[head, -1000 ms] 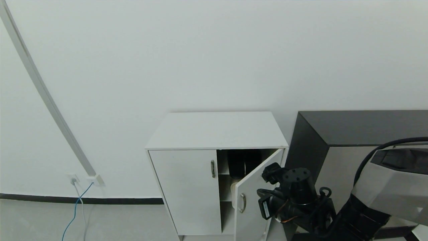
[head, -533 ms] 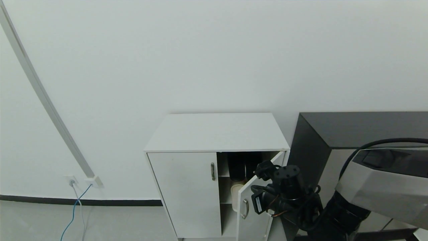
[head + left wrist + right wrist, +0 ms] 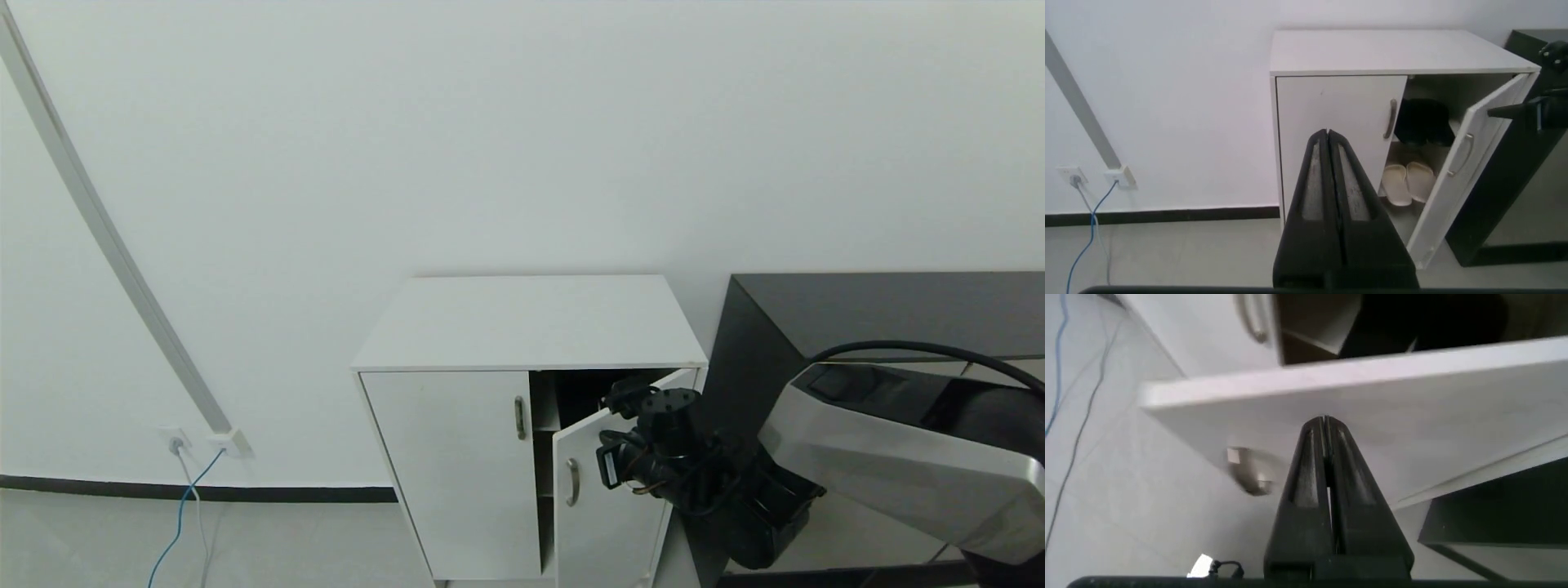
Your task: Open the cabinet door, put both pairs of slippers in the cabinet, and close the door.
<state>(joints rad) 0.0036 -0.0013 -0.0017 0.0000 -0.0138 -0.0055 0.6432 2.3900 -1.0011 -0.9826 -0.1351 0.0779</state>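
Note:
The white cabinet (image 3: 522, 322) stands against the wall with its left door (image 3: 453, 465) closed and its right door (image 3: 608, 514) ajar, leaving a narrow gap. A black pair of slippers (image 3: 1425, 122) sits on the upper shelf and a white pair (image 3: 1409, 181) on the shelf below. My right gripper (image 3: 622, 398) is shut and empty, its tips (image 3: 1325, 423) against the outer face of the right door near the top edge. My left gripper (image 3: 1328, 135) hangs shut and empty in front of the cabinet, well back from it.
A dark desk (image 3: 857, 310) stands directly right of the cabinet, close to the open door. A wall socket with a blue cable (image 3: 184, 506) is low on the left, under a slanted cable duct (image 3: 98, 220). Bare floor lies left of the cabinet.
My right arm has moved left with the right door ahead of it. The door has swung toward closed and the gap has narrowed, hiding most of the inside.

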